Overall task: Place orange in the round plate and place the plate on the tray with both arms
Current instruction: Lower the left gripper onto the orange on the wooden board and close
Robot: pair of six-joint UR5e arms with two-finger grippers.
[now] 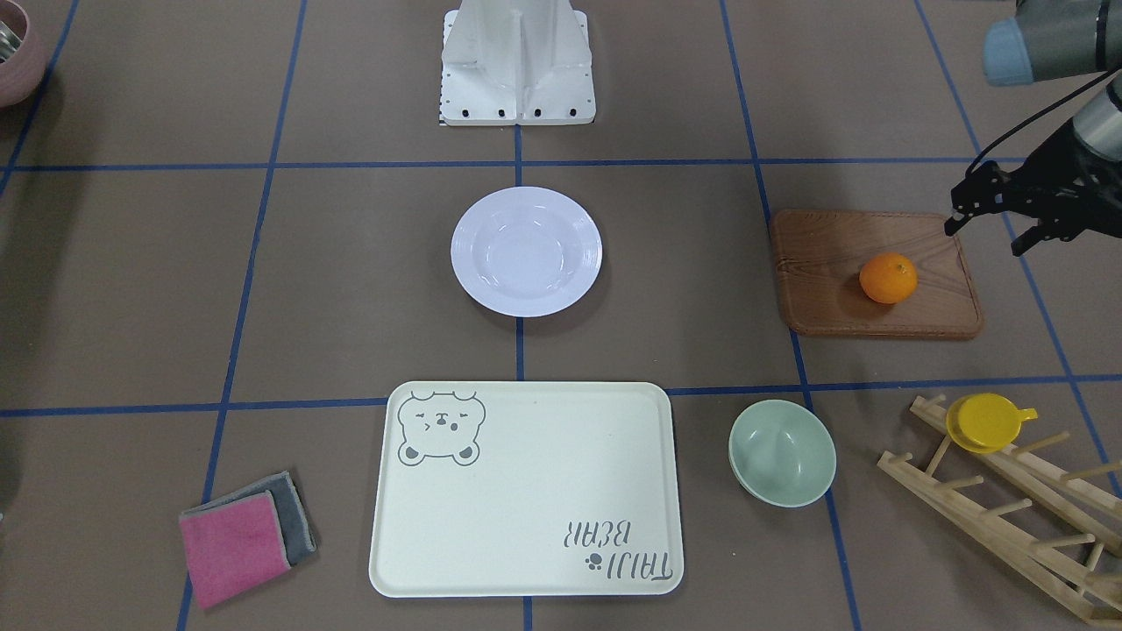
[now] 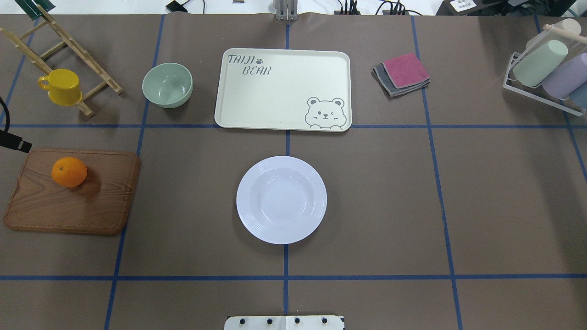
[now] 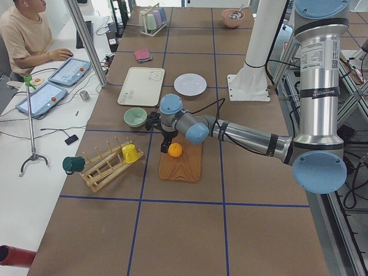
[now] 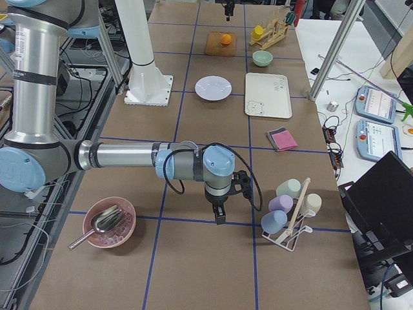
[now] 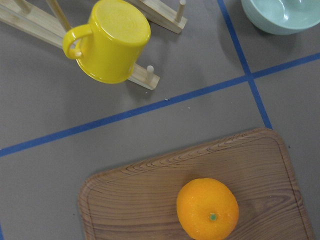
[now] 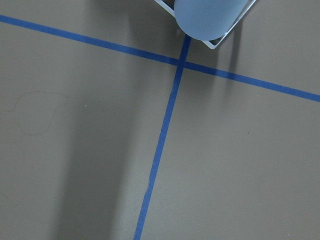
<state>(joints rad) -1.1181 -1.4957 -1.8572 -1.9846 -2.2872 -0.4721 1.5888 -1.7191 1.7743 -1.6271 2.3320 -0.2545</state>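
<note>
The orange (image 1: 888, 278) rests on a brown wooden board (image 1: 824, 280) at the robot's left side, and it fills the lower part of the left wrist view (image 5: 207, 208). My left gripper (image 1: 986, 238) hovers open above the board's back corner, just behind the orange and not touching it. In the table's middle sits the white round plate (image 1: 526, 251), with nothing in it. Beyond it lies the cream tray (image 1: 526, 526), bare. My right gripper (image 4: 219, 213) hangs low over bare table at the far right end; it is open.
A pale green bowl (image 1: 782, 451) stands beside the tray. A yellow cup (image 1: 989, 421) hangs on a wooden rack (image 1: 1008, 517). Folded pink and grey cloths (image 1: 245, 535) lie by the tray's other side. A cup rack (image 2: 550, 68) and a pink bowl (image 4: 110, 223) stand near the right arm.
</note>
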